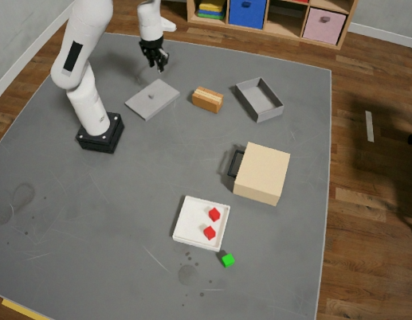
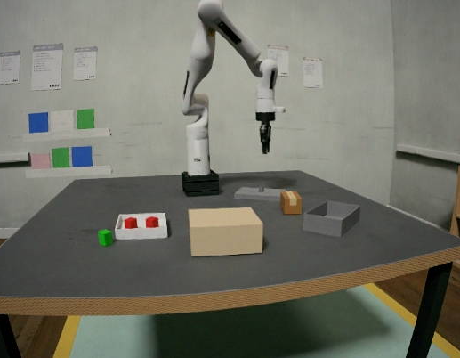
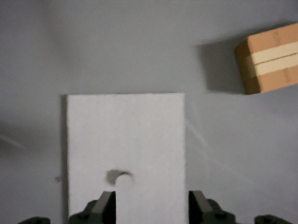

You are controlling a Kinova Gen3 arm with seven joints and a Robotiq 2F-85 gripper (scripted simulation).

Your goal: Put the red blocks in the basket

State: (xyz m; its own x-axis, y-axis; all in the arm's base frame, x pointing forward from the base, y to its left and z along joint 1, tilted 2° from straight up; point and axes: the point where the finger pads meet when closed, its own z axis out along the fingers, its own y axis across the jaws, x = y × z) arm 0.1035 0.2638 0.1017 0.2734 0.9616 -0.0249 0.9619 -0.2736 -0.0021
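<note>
My gripper is partly open and empty, high above the grey lid, which lies flat on the table, knob up. The metal box is uncovered; no block shows inside. One red block and another red block lie in the white basket. The light wooden cabinet has a black handle on its left side in the top view. Its drawer front is hidden under the top.
A green block lies outside the basket, near its corner. A brown taped carton stands between the lid and the metal box. What is under the lid or the carton is hidden.
</note>
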